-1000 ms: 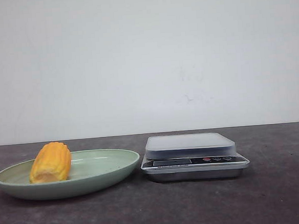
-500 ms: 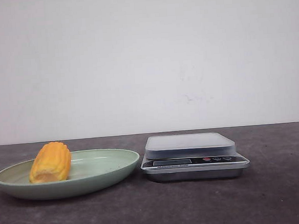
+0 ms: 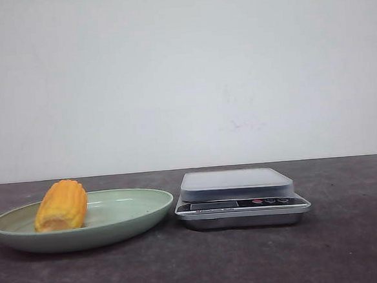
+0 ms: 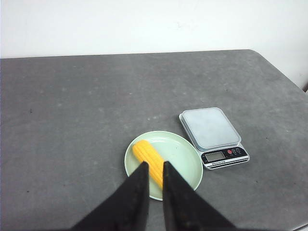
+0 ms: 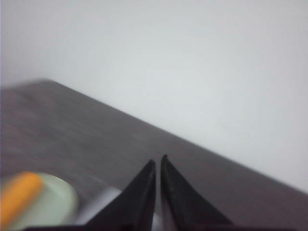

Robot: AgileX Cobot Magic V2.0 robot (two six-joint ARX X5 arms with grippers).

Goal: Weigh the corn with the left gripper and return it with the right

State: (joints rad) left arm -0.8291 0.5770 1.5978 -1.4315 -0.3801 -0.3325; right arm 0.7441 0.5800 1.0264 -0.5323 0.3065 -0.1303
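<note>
The corn (image 3: 62, 205), a stubby yellow-orange cob, lies on the left part of a pale green plate (image 3: 132, 213). No gripper shows in the front view. In the left wrist view my left gripper (image 4: 155, 166) hangs high above the plate (image 4: 185, 159). Its jaws stand a narrow gap apart and hold nothing, and the corn (image 4: 148, 155) shows far below between them. In the blurred right wrist view my right gripper (image 5: 158, 161) is shut and empty, high over the table, with the corn (image 5: 19, 195) and plate (image 5: 60, 202) off to one side.
A silver kitchen scale (image 3: 237, 185) with a grey platform stands just right of the plate, apart from it; it also shows in the left wrist view (image 4: 210, 127). The dark grey table (image 3: 351, 247) ends at a white wall behind.
The plate, corn and scale sit slightly further left in the front view than before, all by the same small amount. None of them has moved relative to the others.
</note>
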